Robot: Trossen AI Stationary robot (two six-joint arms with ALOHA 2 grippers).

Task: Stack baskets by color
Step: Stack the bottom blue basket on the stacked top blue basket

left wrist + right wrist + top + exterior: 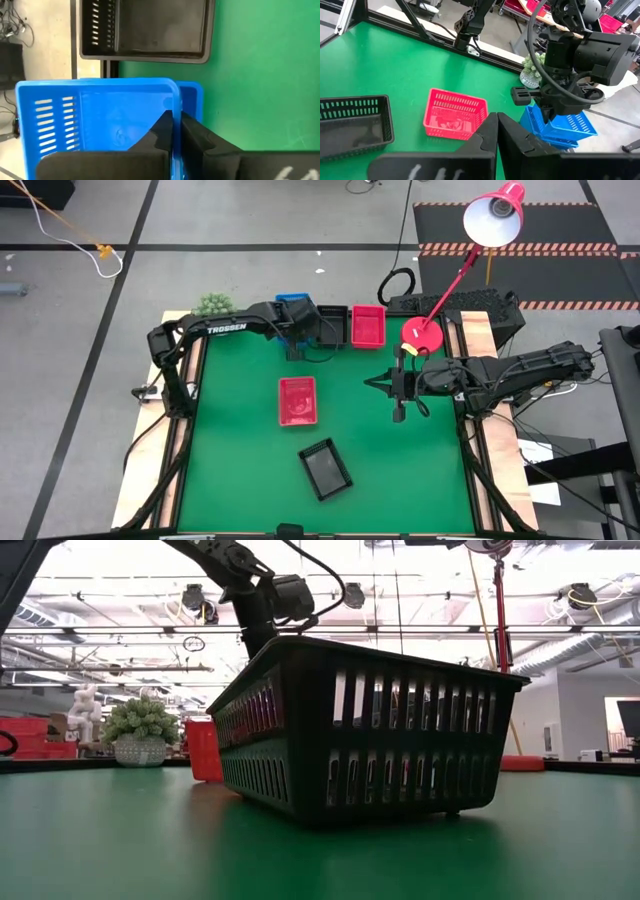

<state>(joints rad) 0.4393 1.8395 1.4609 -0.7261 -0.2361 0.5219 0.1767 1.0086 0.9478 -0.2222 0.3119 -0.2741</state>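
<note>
Blue basket (100, 125), red baskets (297, 400) and slatted black basket (326, 468) are sitting on a green mat (240, 470); a red lamp (495, 215) is showing.

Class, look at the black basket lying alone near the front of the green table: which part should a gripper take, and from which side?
Grip one long rim wall of the black basket from straight above: it sits upright, open-topped, with thin walls and clear mat around it.

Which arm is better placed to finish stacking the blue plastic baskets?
The left. Its left gripper is shut on a blue mesh basket's wall at the far edge. The right gripper hangs shut over bare mat mid-table, holding nothing.
</note>
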